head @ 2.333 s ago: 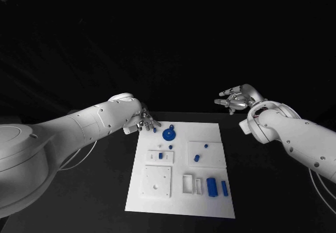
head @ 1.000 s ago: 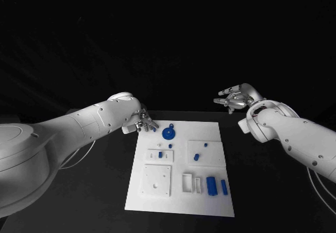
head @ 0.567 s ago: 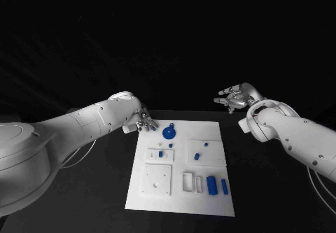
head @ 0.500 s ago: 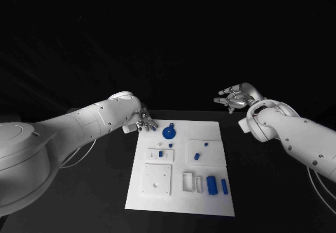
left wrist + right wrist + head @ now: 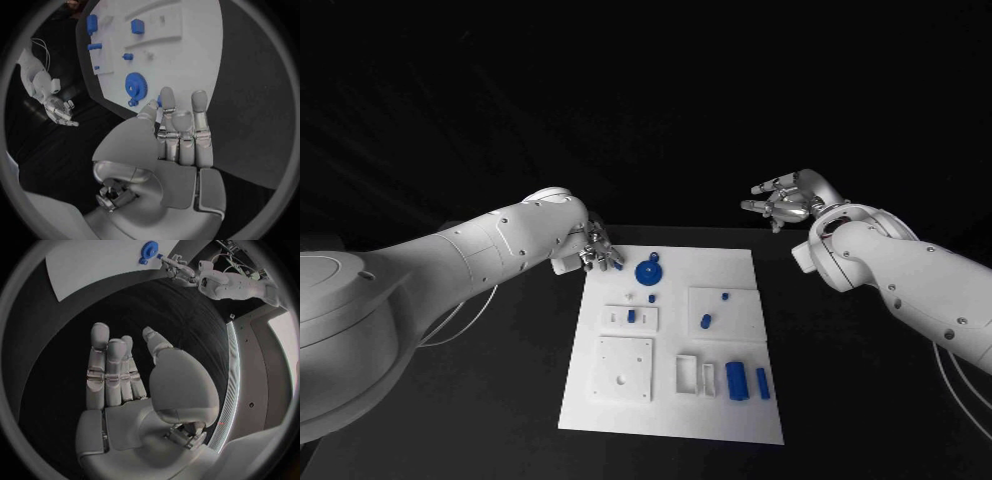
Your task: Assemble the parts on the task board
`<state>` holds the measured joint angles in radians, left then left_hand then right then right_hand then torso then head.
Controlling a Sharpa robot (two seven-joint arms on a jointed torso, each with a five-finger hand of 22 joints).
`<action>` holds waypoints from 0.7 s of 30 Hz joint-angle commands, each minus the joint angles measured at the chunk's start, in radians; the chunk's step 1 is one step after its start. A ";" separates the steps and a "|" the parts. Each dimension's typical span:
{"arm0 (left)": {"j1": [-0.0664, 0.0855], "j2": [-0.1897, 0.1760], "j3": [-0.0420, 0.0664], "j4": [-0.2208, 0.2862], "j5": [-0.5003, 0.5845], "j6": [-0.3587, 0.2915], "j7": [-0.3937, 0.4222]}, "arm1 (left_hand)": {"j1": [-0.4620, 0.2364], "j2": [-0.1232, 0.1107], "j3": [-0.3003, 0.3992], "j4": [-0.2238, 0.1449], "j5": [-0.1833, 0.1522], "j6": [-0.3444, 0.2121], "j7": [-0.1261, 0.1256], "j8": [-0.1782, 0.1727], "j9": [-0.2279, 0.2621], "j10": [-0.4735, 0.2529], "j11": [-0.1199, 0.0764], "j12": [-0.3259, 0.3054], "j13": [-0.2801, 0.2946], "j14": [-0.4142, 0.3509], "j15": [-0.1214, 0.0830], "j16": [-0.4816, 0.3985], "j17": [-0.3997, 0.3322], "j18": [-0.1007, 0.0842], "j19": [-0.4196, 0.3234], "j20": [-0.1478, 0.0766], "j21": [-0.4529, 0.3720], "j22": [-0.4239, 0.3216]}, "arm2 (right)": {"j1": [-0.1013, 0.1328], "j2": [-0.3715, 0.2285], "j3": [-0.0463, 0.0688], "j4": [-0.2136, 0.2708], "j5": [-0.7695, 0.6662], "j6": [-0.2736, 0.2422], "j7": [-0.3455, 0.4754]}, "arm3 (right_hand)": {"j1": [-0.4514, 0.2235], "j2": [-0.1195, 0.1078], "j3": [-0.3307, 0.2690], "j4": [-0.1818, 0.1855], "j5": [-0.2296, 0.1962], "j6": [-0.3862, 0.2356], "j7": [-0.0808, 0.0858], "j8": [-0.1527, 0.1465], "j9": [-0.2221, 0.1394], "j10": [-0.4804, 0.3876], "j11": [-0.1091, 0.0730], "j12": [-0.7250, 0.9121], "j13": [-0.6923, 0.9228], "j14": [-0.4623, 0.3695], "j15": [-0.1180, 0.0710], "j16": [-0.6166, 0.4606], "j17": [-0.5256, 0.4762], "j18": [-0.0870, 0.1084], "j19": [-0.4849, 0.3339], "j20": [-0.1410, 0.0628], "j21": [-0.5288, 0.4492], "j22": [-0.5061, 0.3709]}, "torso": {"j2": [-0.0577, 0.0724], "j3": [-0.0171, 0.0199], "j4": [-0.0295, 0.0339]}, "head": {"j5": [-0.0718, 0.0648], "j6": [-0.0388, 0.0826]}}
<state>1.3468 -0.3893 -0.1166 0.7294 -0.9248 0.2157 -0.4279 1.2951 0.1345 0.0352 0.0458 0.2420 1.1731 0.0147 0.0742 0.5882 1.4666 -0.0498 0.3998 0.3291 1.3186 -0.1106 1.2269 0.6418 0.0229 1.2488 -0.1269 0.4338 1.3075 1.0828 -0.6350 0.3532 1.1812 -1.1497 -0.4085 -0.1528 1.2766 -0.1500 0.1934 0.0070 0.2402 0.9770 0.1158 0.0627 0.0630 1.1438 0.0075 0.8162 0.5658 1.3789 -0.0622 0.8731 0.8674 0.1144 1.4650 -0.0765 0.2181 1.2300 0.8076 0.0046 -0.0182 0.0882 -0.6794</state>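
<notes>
Almost nothing has moved since the earlier frames: the left hand (image 5: 599, 254) is still at the task board's (image 5: 733, 265) far left corner, thumb and forefinger pinching a small blue peg. The blue gear (image 5: 648, 272) lies just beside it, toward 4 o'clock. The right hand (image 5: 788, 205) hangs off the board at 1 o'clock, fingers loosely apart, empty. The step looks like grasping the small blue peg; next, the left fingers must stay closed and lift it.

Your left hand (image 5: 600, 256) hangs low at the far left, thumb and forefinger pinching a small blue peg. Your right hand (image 5: 783, 203) is raised at the far right, fingers extended, empty, both arms reaching in from the sides.
</notes>
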 commanded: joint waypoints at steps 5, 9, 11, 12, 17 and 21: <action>0.001 -0.037 0.000 0.060 0.023 -0.068 0.001 | -0.042 -0.078 0.238 -0.108 0.011 0.017 -0.010 -0.004 0.273 0.042 -0.006 0.015 -0.001 0.017 -0.003 0.007 0.016 0.002 0.001 -0.002 0.009 0.020 | 0.000 -0.002 0.000 -0.002 0.000 0.011 0.010 | -0.011 -0.003 0.000 0.002 0.004 -0.006 0.003 0.000 0.002 -0.003 -0.002 0.002 -0.001 -0.004 -0.002 -0.004 -0.001 0.003 0.036 -0.006 0.009 -0.001 | -0.006 -0.0001 0.0057 | 0.005 -0.001; 0.006 -0.076 0.000 0.128 0.040 -0.111 -0.010 | -0.045 -0.093 0.247 -0.114 0.064 0.030 -0.012 -0.003 0.278 0.044 -0.008 0.026 0.000 0.027 -0.005 0.018 0.034 0.005 0.007 -0.002 0.013 0.020 | 0.000 -0.006 0.000 -0.003 0.002 0.011 0.010 | -0.011 -0.003 0.000 0.002 0.004 -0.006 0.003 0.000 0.002 -0.003 -0.002 0.002 -0.001 -0.004 -0.002 -0.004 -0.001 0.003 0.036 -0.006 0.009 -0.001 | -0.011 -0.0001 0.0142 | 0.005 -0.005; 0.009 -0.104 0.000 0.178 0.051 -0.133 -0.017 | -0.050 -0.101 0.255 -0.118 0.088 0.037 -0.014 -0.004 0.279 0.045 -0.010 0.034 0.000 0.033 -0.006 0.022 0.042 0.006 0.009 -0.003 0.016 0.020 | 0.000 -0.008 0.000 -0.004 0.003 0.011 0.010 | -0.011 -0.003 0.000 0.002 0.004 -0.006 0.003 0.000 0.002 -0.003 -0.002 0.002 -0.001 -0.004 -0.002 -0.004 -0.001 0.003 0.036 -0.006 0.009 -0.001 | -0.015 -0.0008 0.0193 | 0.004 -0.009; 0.010 -0.116 0.000 0.200 0.054 -0.142 -0.020 | -0.053 -0.107 0.259 -0.119 0.105 0.042 -0.015 -0.004 0.279 0.046 -0.010 0.039 -0.001 0.036 -0.006 0.024 0.046 0.007 0.010 -0.002 0.018 0.020 | 0.000 -0.008 0.000 -0.005 0.004 0.011 0.010 | -0.011 -0.003 0.000 0.002 0.004 -0.006 0.003 0.000 0.002 -0.003 -0.002 0.002 -0.001 -0.004 -0.002 -0.004 -0.001 0.003 0.036 -0.006 0.009 -0.001 | -0.017 -0.0009 0.0214 | 0.005 -0.010; 0.014 -0.195 -0.001 0.344 0.063 -0.197 -0.044 | -0.065 -0.134 0.279 -0.128 0.179 0.066 -0.019 -0.005 0.277 0.048 -0.013 0.065 -0.004 0.053 -0.007 0.028 0.064 0.012 0.015 -0.002 0.028 0.021 | -0.001 -0.012 0.000 -0.010 0.007 0.012 0.010 | -0.011 -0.003 0.000 0.002 0.004 -0.006 0.003 0.000 0.002 -0.003 -0.002 0.002 -0.001 -0.004 -0.002 -0.004 -0.001 0.003 0.036 -0.006 0.009 -0.001 | -0.027 -0.0015 0.0340 | 0.000 -0.020; 0.015 -0.256 -0.003 0.452 0.061 -0.234 -0.062 | -0.075 -0.149 0.292 -0.134 0.222 0.081 -0.022 -0.005 0.273 0.049 -0.015 0.084 -0.010 0.066 -0.009 0.030 0.080 0.015 0.019 -0.002 0.037 0.021 | -0.006 -0.016 0.000 -0.014 0.010 0.013 0.010 | -0.011 -0.003 0.000 0.002 0.004 -0.006 0.003 0.000 0.002 -0.003 -0.002 0.002 -0.001 -0.004 -0.002 -0.004 -0.001 0.003 0.036 -0.006 0.009 -0.001 | -0.036 -0.0027 0.0421 | -0.003 -0.030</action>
<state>1.3600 -0.6407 -0.1199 1.1623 -0.8797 0.0496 -0.4633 1.2166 -0.0044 0.2196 0.0156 0.4598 1.2001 0.0412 0.0669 0.6968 1.4674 -0.0564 0.4825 0.3195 1.3810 -0.1194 1.2502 0.7219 0.0228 1.2601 -0.1304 0.4682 1.3073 1.0790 -0.6499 0.3531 1.1685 -1.1438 -0.4078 -0.1520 1.2766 -0.1500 0.1934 0.0069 0.2402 0.9771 0.1157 0.0627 0.0630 1.1438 0.0075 0.8162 0.5658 1.3789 -0.0622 0.8731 0.8675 0.1144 1.4649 -0.0765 0.2241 1.2300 0.7799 0.0030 0.0151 0.0866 -0.7034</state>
